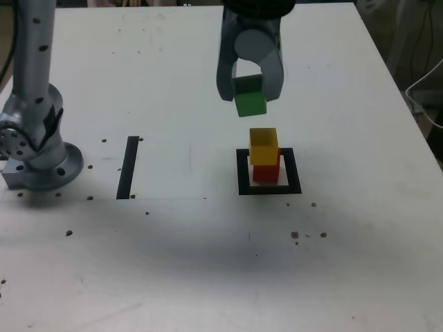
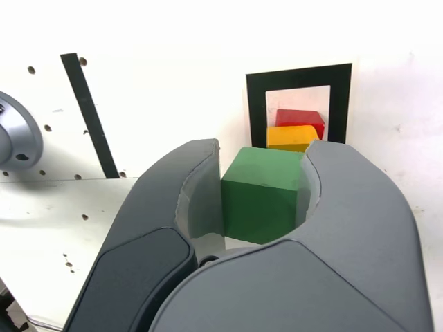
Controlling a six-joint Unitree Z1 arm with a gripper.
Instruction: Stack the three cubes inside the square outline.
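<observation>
The table is seen in the exterior view from above at a slant, from well back, with the arm's base included at that view's left. In the wrist view, the scene is looked at from close behind the gripper, past its fingers and down onto the tabletop. The black square, stacked cubes, dark strip and base are shared by both views.
</observation>
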